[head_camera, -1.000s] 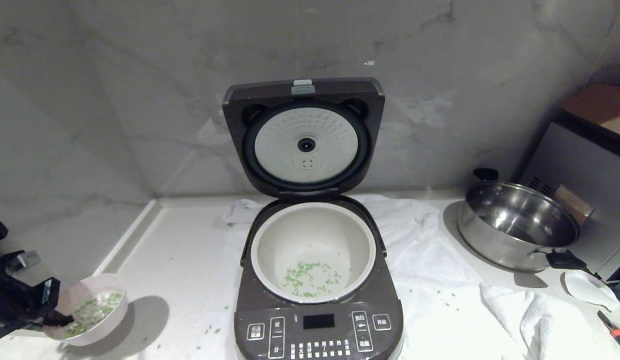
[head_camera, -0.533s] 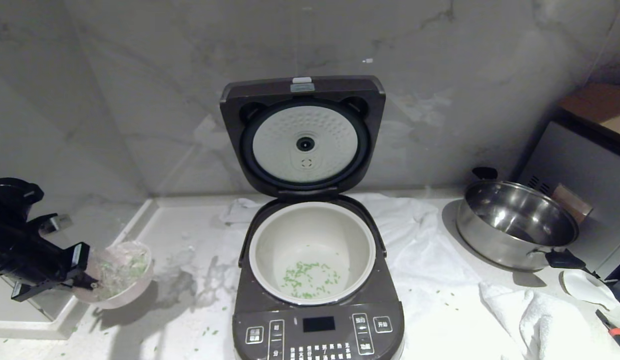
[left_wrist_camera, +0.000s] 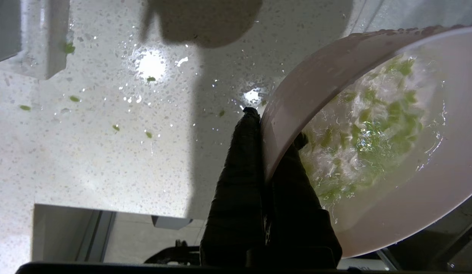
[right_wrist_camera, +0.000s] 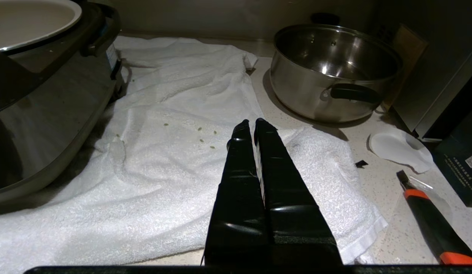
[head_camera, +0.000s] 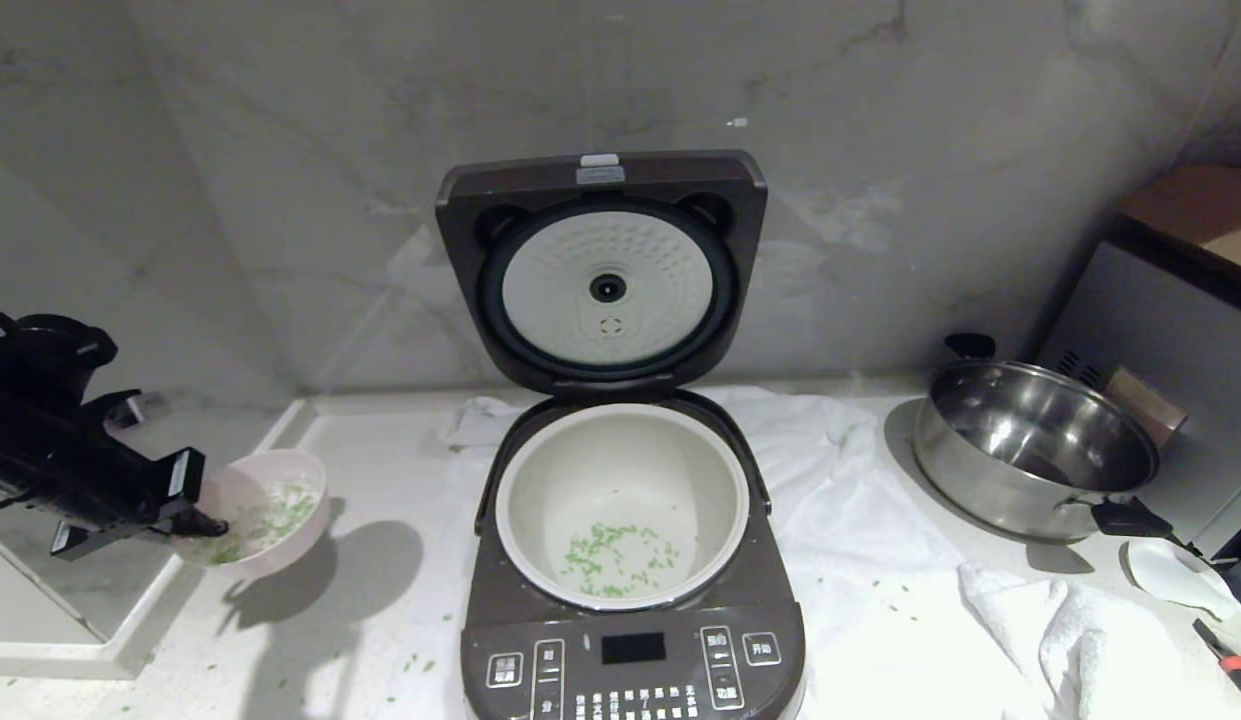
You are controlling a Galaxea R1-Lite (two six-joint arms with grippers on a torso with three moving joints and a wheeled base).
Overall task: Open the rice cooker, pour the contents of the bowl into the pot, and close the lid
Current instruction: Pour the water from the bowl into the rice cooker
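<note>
The rice cooker (head_camera: 630, 640) stands in the middle of the counter with its lid (head_camera: 460, 230) swung upright, the white dimpled plate facing me. The white pot (head_camera: 620, 450) is exposed and some green bits (head_camera: 615, 560) lie on its bottom. Left of the cooker my left gripper (head_camera: 205, 525) is shut on the near rim of the pink bowl (head_camera: 270, 500), which hangs above the counter. In the left wrist view the gripper (left_wrist_camera: 275, 125) has one finger outside and one inside the bowl (left_wrist_camera: 410, 198), with wet green contents (left_wrist_camera: 372, 125) inside. My right gripper (right_wrist_camera: 253, 123) is shut and empty over the towel.
A steel pan (head_camera: 1030, 450) with black handles sits right of the cooker, before a grey box appliance (head_camera: 1160, 320). White towels (head_camera: 860, 560) cover the counter to the right. An orange-and-black knife (right_wrist_camera: 429, 213) lies near the front right. Loose green bits (head_camera: 420, 660) dot the counter; a raised ledge (head_camera: 80, 620) borders the left.
My left gripper has lifted the bowl off the counter and carried it up and rightward, nearer the cooker. The cooker, lid and pan have stayed put.
</note>
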